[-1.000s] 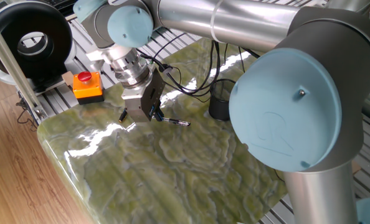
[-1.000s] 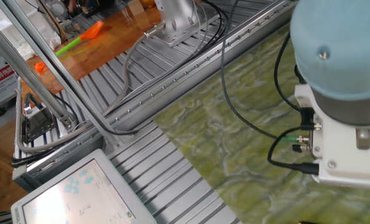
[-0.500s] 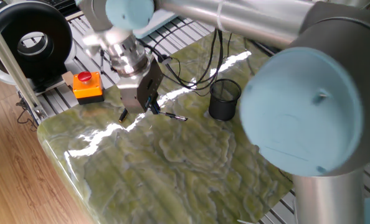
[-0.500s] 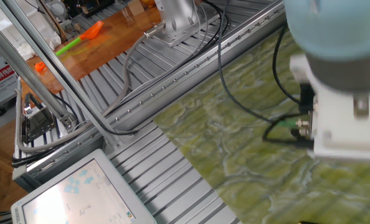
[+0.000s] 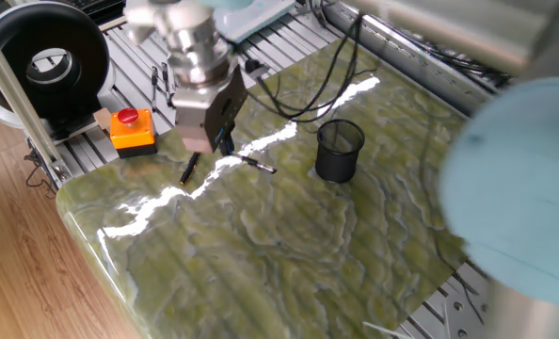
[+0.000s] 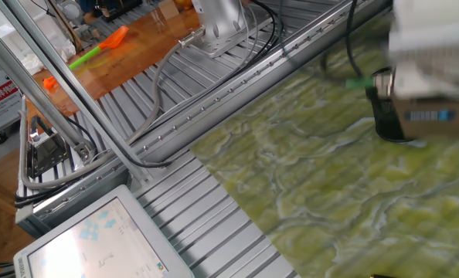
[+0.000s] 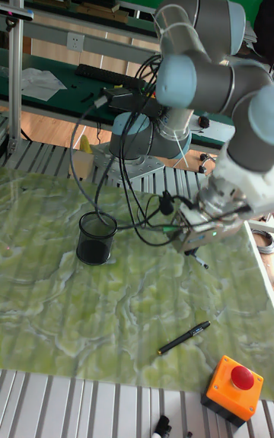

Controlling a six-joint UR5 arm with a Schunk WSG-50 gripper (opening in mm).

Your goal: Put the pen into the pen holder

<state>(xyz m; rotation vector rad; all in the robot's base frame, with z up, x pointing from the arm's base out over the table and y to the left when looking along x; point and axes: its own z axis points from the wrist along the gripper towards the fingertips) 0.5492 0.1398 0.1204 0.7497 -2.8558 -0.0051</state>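
The pen (image 5: pixel 259 166) is slim and silver-grey and sticks out sideways from my gripper (image 5: pixel 219 151), well above the green marbled table. The gripper is shut on one end of it. In the tall fixed view only a short dark stub of the pen (image 7: pixel 196 258) shows below the gripper (image 7: pixel 194 249). The pen holder (image 5: pixel 339 151), a black mesh cup, stands upright to the right of the gripper, well apart from it. In the tall fixed view the pen holder (image 7: pixel 97 238) is to the left. The other fixed view shows only a blurred part of the wrist.
An all-black pen (image 5: pixel 188 169) (image 7: pixel 185 337) lies on the table near the front edge. An orange box with a red button (image 5: pixel 132 129) (image 7: pixel 234 388) sits beside that edge. Black cables (image 5: pixel 294 104) trail across the table behind the gripper.
The gripper has risen and shifted toward the back of the table, carrying the silver-grey pen with it. The arm's big joint has swung out to the right.
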